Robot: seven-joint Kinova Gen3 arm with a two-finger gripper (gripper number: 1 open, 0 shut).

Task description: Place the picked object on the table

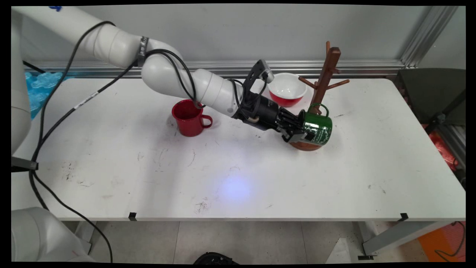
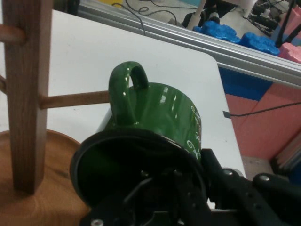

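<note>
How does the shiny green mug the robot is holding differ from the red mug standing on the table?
The green mug with white lettering lies tipped on its side in the black gripper, at a peg of the brown wooden mug tree; the plain red mug stands upright and free on the white table. The green mug's handle points up, the red mug's sideways. Both have one loop handle and similar size.

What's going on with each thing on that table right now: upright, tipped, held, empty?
Green mug: tipped on its side, gripped at the rim, handle at a lower peg.
Gripper: jaws shut on the mug's rim.
Mug tree: upright, other pegs bare.
Red mug: upright, standing free.
Red bowl: upright, empty.
</note>
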